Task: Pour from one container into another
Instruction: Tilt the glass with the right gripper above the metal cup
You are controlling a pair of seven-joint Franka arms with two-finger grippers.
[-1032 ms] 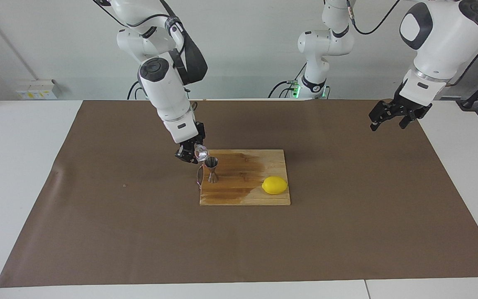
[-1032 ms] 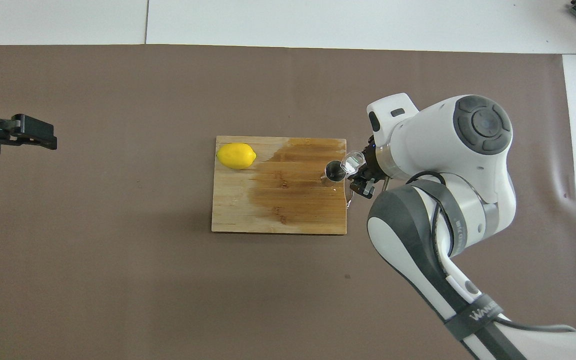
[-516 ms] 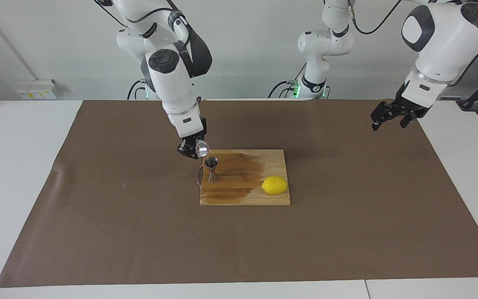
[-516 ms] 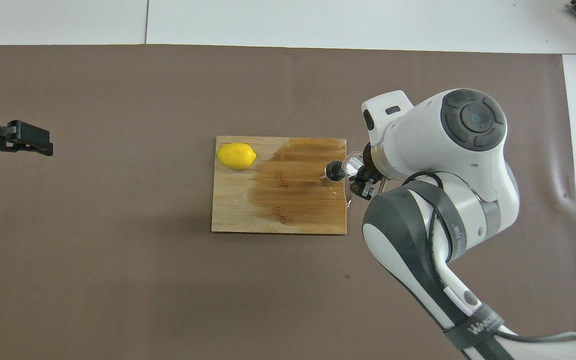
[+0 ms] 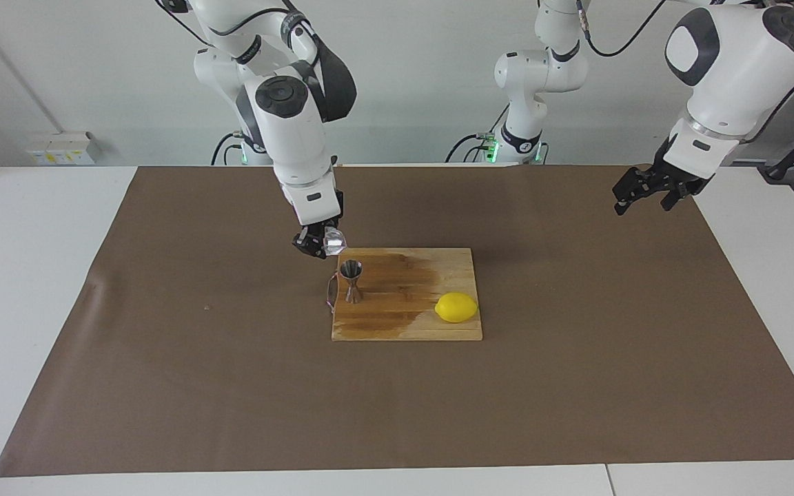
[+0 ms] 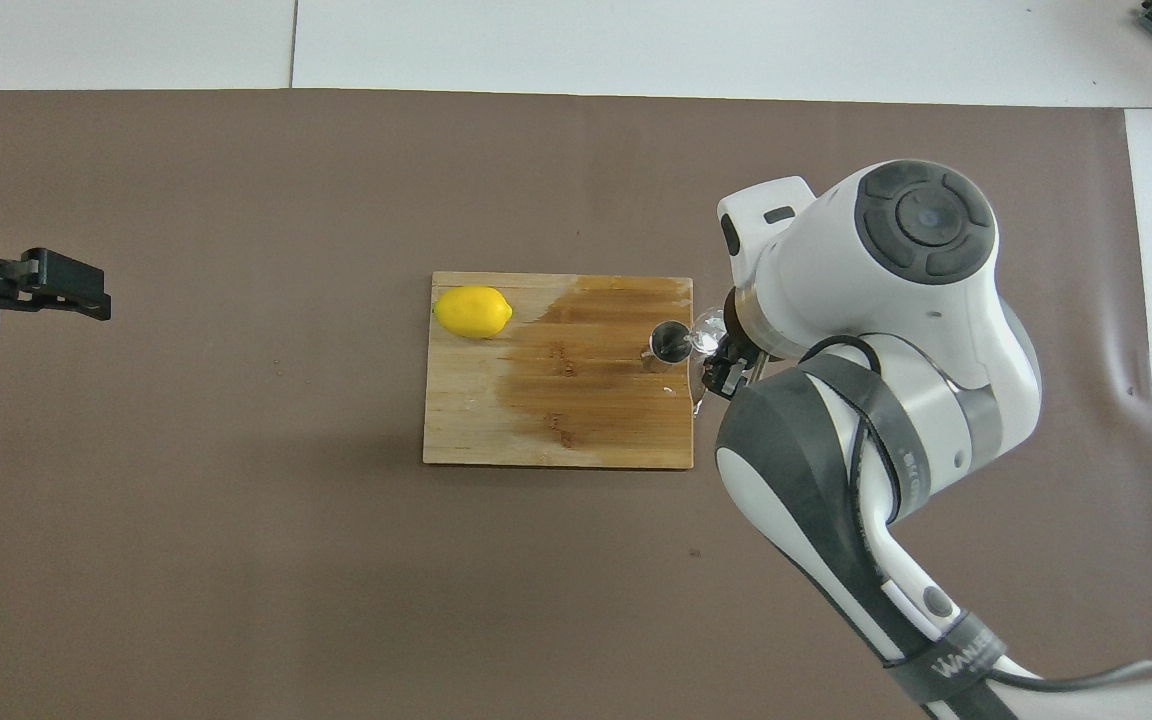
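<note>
A small clear glass cup (image 5: pixel 334 241) (image 6: pixel 708 328) is tipped on its side in the air, and my right gripper (image 5: pixel 318 246) (image 6: pixel 721 362) is shut on it. The cup's mouth points toward the steel jigger (image 5: pixel 351 280) (image 6: pixel 669 344), which stands upright on the wooden cutting board (image 5: pixel 407 324) (image 6: pixel 556 420) at the right arm's end. The cup hangs just above and beside the jigger's rim, apart from it. My left gripper (image 5: pixel 645 191) (image 6: pixel 56 288) waits open and empty, high over the mat at the left arm's end.
A yellow lemon (image 5: pixel 456 307) (image 6: pixel 473 311) lies on the board's corner toward the left arm's end. A dark wet stain covers much of the board. A brown mat (image 5: pixel 576 386) covers the white table. A third arm's base (image 5: pixel 528 83) stands at the robots' edge.
My right arm has swung more upright and lifted the glass cup slightly up and away from the jigger's rim. The left gripper has hardly moved.
</note>
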